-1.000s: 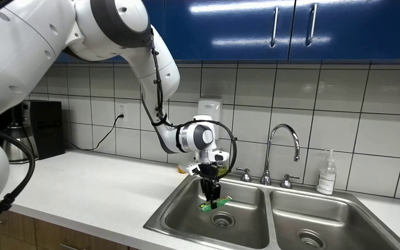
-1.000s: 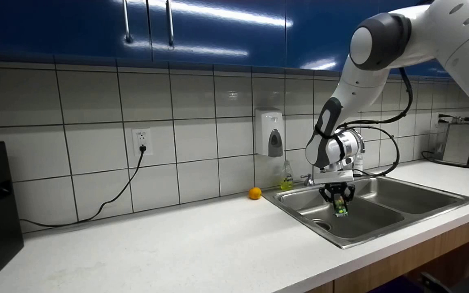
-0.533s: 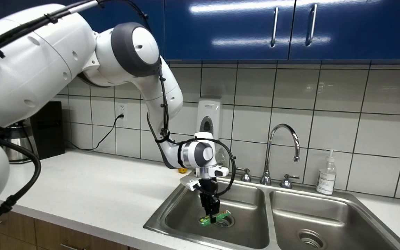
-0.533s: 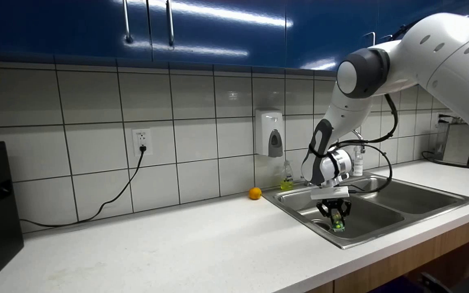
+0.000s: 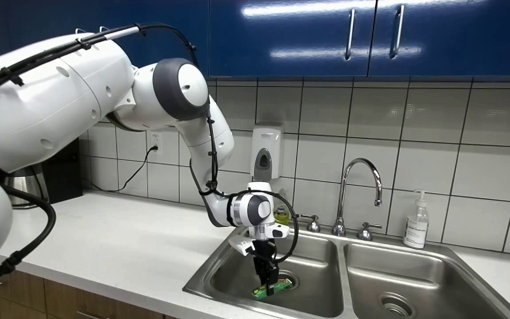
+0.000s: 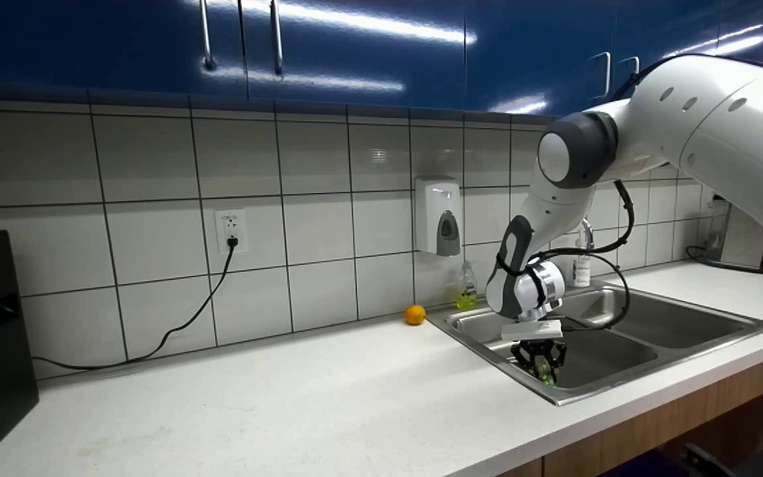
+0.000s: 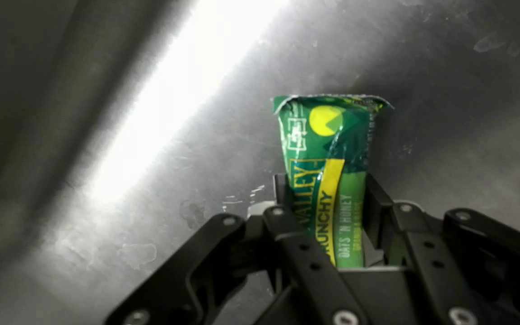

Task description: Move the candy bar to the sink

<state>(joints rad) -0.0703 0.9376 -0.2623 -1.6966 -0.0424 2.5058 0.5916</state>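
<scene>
The candy bar [image 7: 323, 135], in a green wrapper with yellow markings, is gripped crosswise between the fingers [image 7: 377, 198] in the wrist view. My gripper [image 5: 270, 289] is shut on it, pointing down inside the basin of the steel sink [image 5: 314, 290] nearer the bare counter. In both exterior views the candy bar [image 6: 546, 376] shows low in that basin, close to the drain [image 5: 292, 281], which is partly covered. Whether it touches the basin floor I cannot tell. Part of the bar is hidden behind the fingers.
A curved chrome faucet [image 5: 361, 161] and two handles rise behind the basins. A pump bottle [image 5: 415, 226] stands on the back rim. A soap bottle [image 6: 466, 291] and an orange fruit [image 6: 414, 315] sit near the sink's corner. A dispenser [image 6: 438, 215] hangs on the wall.
My arm and gripper have come down deeper into the basin, carrying the candy bar lower, toward the basin floor. The grip on the bar looks the same.
</scene>
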